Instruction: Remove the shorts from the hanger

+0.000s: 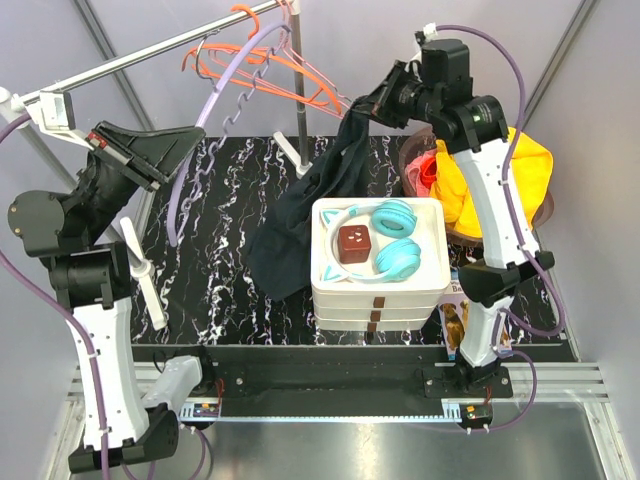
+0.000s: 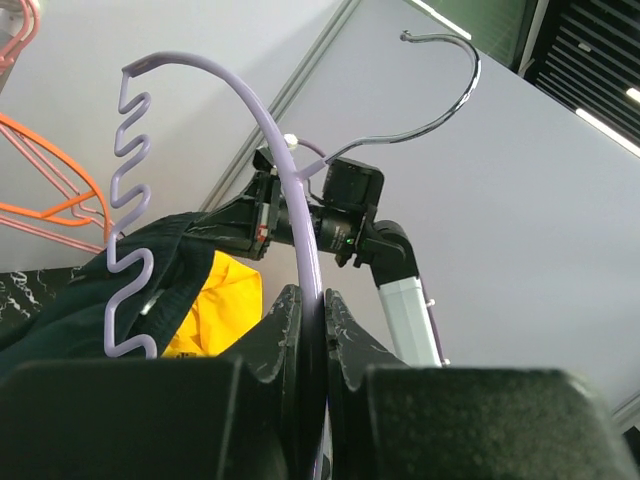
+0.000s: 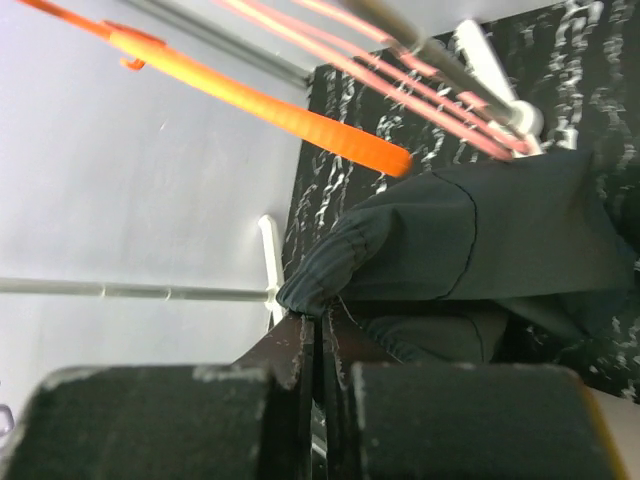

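A lavender hanger (image 1: 232, 82) with a wavy lower bar and a metal hook (image 2: 455, 75) is held up at the left. My left gripper (image 1: 186, 140) is shut on its thin rod (image 2: 312, 295). The dark shorts (image 1: 305, 205) hang from my right gripper (image 1: 362, 108), which is shut on their gathered waistband (image 3: 320, 300). Their lower end drapes onto the black marbled table (image 1: 230, 290). In the top view the shorts hang to the right of the hanger, apart from it. From the left wrist the shorts (image 2: 70, 295) show behind the wavy bar (image 2: 130, 260).
Orange hangers (image 1: 300, 85) hang on the rail (image 1: 150, 55) at the back. A white drawer box (image 1: 378, 290) carries teal headphones (image 1: 397, 240) and a brown cube (image 1: 354, 243). A yellow cloth (image 1: 530, 175) lies at the right. The rack's upright pole (image 1: 299, 90) stands behind the shorts.
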### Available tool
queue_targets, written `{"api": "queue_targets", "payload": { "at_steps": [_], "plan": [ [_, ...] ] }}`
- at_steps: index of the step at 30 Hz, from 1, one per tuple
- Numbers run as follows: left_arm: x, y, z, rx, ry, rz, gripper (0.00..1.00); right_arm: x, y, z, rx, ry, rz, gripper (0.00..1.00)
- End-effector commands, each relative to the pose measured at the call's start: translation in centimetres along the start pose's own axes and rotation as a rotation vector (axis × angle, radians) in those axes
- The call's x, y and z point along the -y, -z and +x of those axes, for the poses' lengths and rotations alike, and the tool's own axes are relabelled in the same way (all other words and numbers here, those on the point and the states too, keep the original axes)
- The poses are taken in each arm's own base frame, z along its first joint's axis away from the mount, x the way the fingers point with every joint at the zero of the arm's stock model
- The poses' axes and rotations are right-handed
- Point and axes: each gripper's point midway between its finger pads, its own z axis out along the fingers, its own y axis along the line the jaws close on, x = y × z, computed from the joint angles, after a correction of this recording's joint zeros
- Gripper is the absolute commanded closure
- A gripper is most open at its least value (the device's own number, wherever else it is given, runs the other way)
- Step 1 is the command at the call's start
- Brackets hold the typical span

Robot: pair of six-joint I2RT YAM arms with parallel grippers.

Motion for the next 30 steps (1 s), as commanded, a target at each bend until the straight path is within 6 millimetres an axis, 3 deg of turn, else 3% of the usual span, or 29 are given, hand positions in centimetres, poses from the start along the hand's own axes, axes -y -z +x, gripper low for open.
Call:
{"api": "queue_targets", "payload": {
  "at_steps": [1,5,9,11,18,22,28,30],
  "plan": [
    [1.7,0.3,-0.9,0.038,-0.086,0.006,1.00,-3.0,7.4,-3.6,0.183,0.058,-0.024,1.00],
    [2.2,0.4,-1.0,0.024,-0.105,-0.006,1.00,-0.1,9.9,-4.6,0.246,0.180,0.124,1.00],
    [1.2,0.8,-0.8,0.024,-0.087,-0.083,1.00,3.9,12.1,-4.9,0.279,0.265,0.322,1.00],
    [1.4,1.1,-0.8,0.042,-0.089,-0.099,1.00,4.6,13.7,-6.0,0.330,0.289,0.374,1.00],
    [-0.5,2.3,-1.3,0.136,-0.031,-0.233,1.00,3.2,18.7,-10.9,0.568,0.360,0.452,1.00],
    [-0.4,2.5,-1.1,0.126,-0.010,-0.240,1.00,1.5,21.0,-14.0,0.739,0.358,0.443,1.00],
    [-0.6,2.7,-0.1,0.085,0.018,-0.254,1.00,-1.8,26.3,-19.2,1.058,0.349,0.424,1.00],
    [-0.5,2.9,0.1,0.079,0.014,-0.255,1.00,-1.9,27.5,-20.4,1.129,0.382,0.479,1.00]
  ]
}}
